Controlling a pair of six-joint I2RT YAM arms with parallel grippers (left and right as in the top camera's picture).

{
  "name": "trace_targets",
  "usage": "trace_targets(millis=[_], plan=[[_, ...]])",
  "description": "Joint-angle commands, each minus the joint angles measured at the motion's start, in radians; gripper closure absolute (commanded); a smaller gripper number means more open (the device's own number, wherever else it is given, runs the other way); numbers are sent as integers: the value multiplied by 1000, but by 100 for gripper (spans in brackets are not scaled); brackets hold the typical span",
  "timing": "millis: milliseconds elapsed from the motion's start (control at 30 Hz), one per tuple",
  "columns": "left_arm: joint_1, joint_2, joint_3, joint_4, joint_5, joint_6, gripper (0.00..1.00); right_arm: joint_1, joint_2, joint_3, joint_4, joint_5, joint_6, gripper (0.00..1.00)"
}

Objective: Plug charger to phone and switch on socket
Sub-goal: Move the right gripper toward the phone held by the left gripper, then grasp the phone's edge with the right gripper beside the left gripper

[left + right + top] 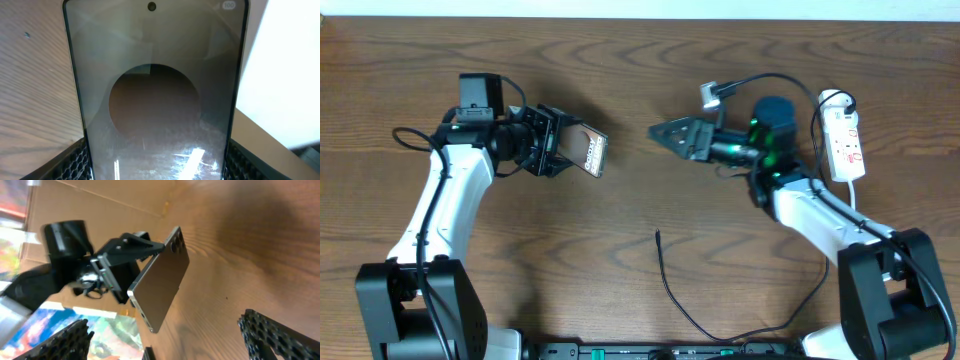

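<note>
My left jaws are closed on the phone [592, 152]. In the left wrist view its two long edges sit tight against my pads [75, 161], low in the frame, and the screen faces that camera with the lens hole at the top. The glass shows a dim brownish disc on grey. The phone is lifted clear of the counter [570, 260] and tilted, with its free end pointing towards the middle.

My right jaws are spread wide and hold nothing. In the right wrist view one finger [70, 339] is at the bottom left and the other at the bottom right, with bare wood between them. Those jaws point across at the phone with a gap in between. From there I see its brown-silver back and the camera lenses at its upper end, with my left jaws clamped behind it.

The charger [663, 275] lies loose on the counter nearer my base, touched by neither arm. Its small plug tip points up towards the middle, and the thin black cable curves away to the near edge.

The socket [845, 140] lies on the far right, just beside my right arm [820, 215].
</note>
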Motion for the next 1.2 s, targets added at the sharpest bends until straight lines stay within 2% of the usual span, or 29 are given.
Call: trace_targets(millis=[0,233,500,667,1167], plan=[[-21,-21,9,-16,-97,-34,93,76,6,8,-36,185,-18,7],[-52,-21,9,-39,-171,-63,93,220,6,8,-162,468,-16,7],[-65,-21,9,-50,-171,-86,93,332,6,8,-145,632,-13,9],[-79,-21,9,-93,-193,-135,93,366,6,8,-138,661,-13,10],[-148,-21,9,-109,-204,-176,93,396,6,8,-165,660,52,26]])
